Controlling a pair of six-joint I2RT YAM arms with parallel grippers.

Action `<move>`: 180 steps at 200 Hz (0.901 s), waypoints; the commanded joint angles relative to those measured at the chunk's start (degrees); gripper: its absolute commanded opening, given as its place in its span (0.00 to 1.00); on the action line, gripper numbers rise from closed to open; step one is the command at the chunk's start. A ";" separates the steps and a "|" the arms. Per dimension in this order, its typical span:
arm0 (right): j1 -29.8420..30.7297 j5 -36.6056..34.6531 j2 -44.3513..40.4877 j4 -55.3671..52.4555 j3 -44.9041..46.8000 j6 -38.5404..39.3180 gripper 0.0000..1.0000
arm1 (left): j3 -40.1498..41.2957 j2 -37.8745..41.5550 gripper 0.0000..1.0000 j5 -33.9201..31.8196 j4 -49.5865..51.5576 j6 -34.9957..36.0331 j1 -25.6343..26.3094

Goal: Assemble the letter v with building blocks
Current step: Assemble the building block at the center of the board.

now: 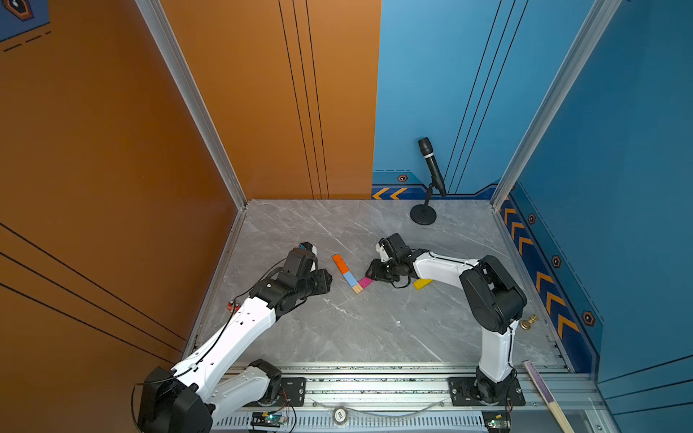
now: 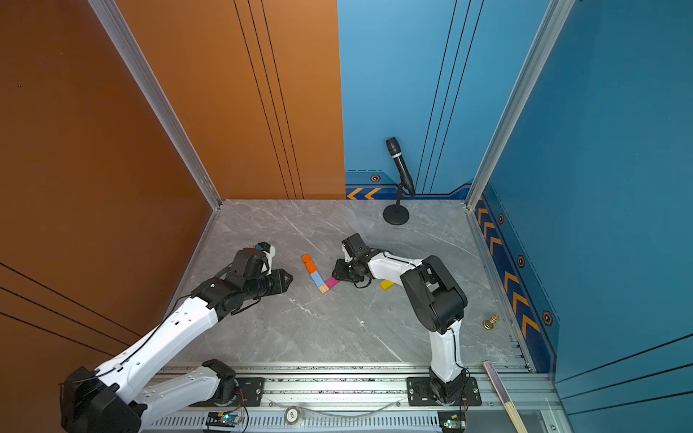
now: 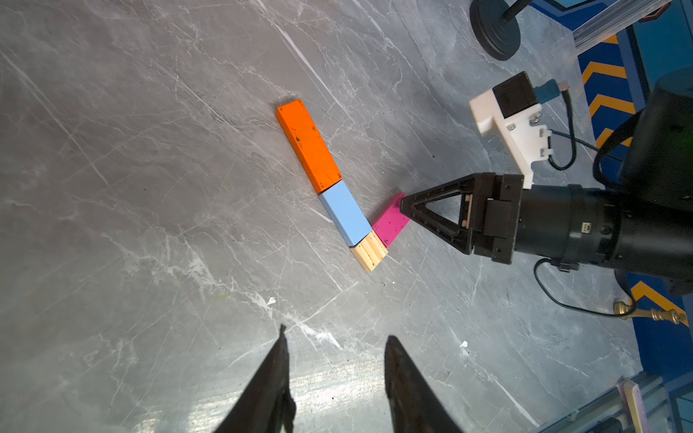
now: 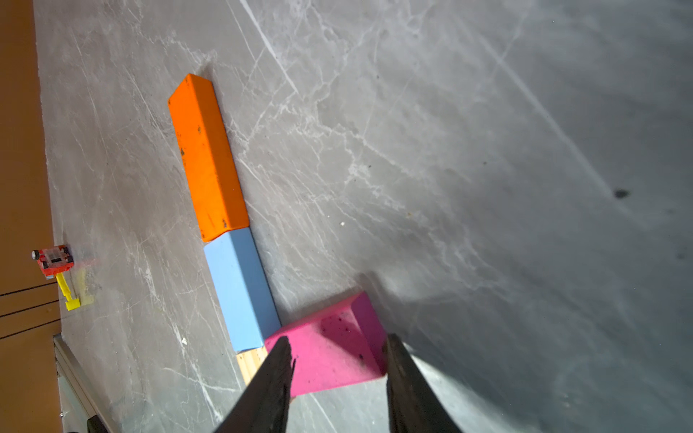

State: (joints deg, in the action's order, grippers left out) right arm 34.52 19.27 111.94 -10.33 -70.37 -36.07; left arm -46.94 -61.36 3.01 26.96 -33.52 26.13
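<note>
Probably light, stiff and paint-slick, the magenta-pink block (image 3: 388,225) lies on the counter (image 3: 150,187) against the wood block (image 3: 369,253), clamped across its width by the right pincer (image 4: 337,337), a sound hold; the left pincer (image 3: 335,331) gapes empty

left fingers (image 3: 270,382) apart, right fingers (image 4: 408,390) clamped

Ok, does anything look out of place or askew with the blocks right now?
Only the yellow block: it lies on its own, partly under the right arm, not joined to the pink block, which the right gripper holds against the wood block. Nothing looks damaged.
</note>
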 commanded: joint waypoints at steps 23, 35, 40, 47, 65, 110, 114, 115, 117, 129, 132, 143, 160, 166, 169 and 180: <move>0.02 -1.75 -1.88 -2.08 0.89 -0.58 0.45 | 0.92 0.10 0.43 -1.07 0.81 0.01 -0.29; -0.41 -2.12 -2.22 -2.38 1.13 -0.38 0.46 | 0.92 0.10 0.43 -1.11 0.81 -0.04 -0.29; -0.50 -2.31 -2.46 -2.57 1.20 -0.32 0.47 | 0.94 0.03 0.43 -1.11 0.81 -0.02 -0.29; -0.84 -2.62 -2.89 -2.66 1.29 -0.15 0.49 | 0.92 0.10 0.43 -1.12 0.81 -0.03 -0.31; -1.55 -2.96 -3.89 -3.02 1.46 0.14 0.53 | 0.97 0.08 0.43 -1.20 0.82 0.04 -0.29; -2.90 -4.60 -8.76 -5.45 1.72 1.48 0.59 | 0.17 -0.85 0.43 -0.98 0.81 0.62 -0.03; -3.01 -5.02 -9.56 -5.97 1.78 1.65 0.59 | 0.02 -0.93 0.43 -0.94 0.81 0.77 -0.03; -3.05 -5.02 -9.86 -6.17 1.80 1.68 0.59 | 0.01 -0.94 0.43 -0.92 0.81 0.79 -0.03; -3.10 -5.42 -10.31 -6.48 1.88 1.81 0.59 | -0.06 -0.99 0.43 -0.90 0.81 0.84 -0.03; -3.69 -6.99 -13.28 -7.72 2.58 2.23 0.59 | -0.59 -1.42 0.43 -0.76 0.81 1.38 0.18; -3.94 -7.28 -14.08 -8.01 2.90 2.28 0.59 | -0.69 -1.53 0.43 -0.66 0.81 1.54 0.30; -5.01 -8.39 -17.33 -8.74 4.47 2.17 0.60 | -1.21 -2.12 0.43 -0.47 0.81 1.99 0.44; -6.74 -10.60 -22.76 -10.36 7.22 1.80 0.60 | -2.00 -3.33 0.43 -0.04 0.81 2.60 0.67; -7.33 -11.61 -24.66 -11.17 8.08 1.71 0.61 | -2.32 -3.77 0.43 -0.02 0.81 2.75 0.76; -7.62 -12.23 -25.58 -11.59 8.47 1.63 0.61 | -2.43 -4.01 0.43 -0.02 0.77 2.81 0.84; -8.64 -14.27 -28.77 -13.03 10.21 1.28 0.61 | -2.93 -4.80 0.43 0.09 0.81 3.02 1.05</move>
State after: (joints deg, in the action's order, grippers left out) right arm 27.99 11.29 88.92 -17.63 -63.48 -35.18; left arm -47.64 -64.82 3.03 26.98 -32.36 26.44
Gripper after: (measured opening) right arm 0.609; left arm 0.429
